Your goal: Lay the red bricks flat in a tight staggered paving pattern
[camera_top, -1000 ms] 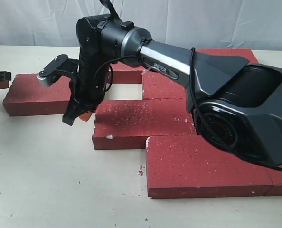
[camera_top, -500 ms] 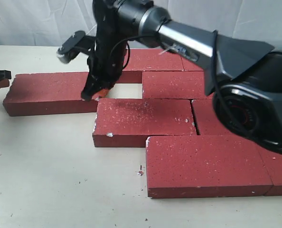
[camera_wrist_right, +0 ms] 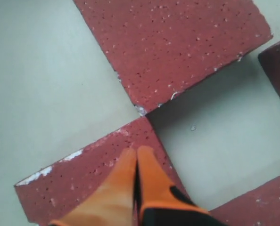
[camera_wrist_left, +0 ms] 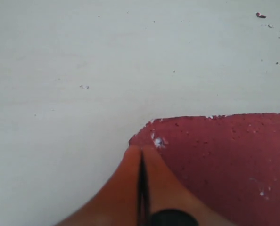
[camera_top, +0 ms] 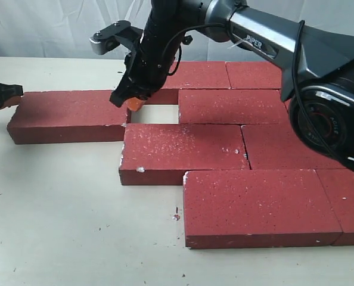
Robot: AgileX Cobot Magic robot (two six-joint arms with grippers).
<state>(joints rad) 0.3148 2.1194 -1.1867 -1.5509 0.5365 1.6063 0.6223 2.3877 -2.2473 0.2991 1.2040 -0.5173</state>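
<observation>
Right gripper [camera_top: 132,102] higher, farther right; tips together, empty, above left brick [camera_top: 70,112] corner

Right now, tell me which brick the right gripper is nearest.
The leftmost brick, the one parted from its row by a gap; the right gripper, shut, is at its corner beside that gap.

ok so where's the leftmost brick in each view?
Exterior: leftmost brick lies at the picture's left, its right end by the right gripper.
Left wrist: only one scuffed corner shows, just ahead of the shut left gripper.
Right wrist: the brick lies ahead of the shut right gripper, corner just past the tips.
Shared landmark: the bare gap off that brick's right end, in exterior and right wrist only.
</observation>
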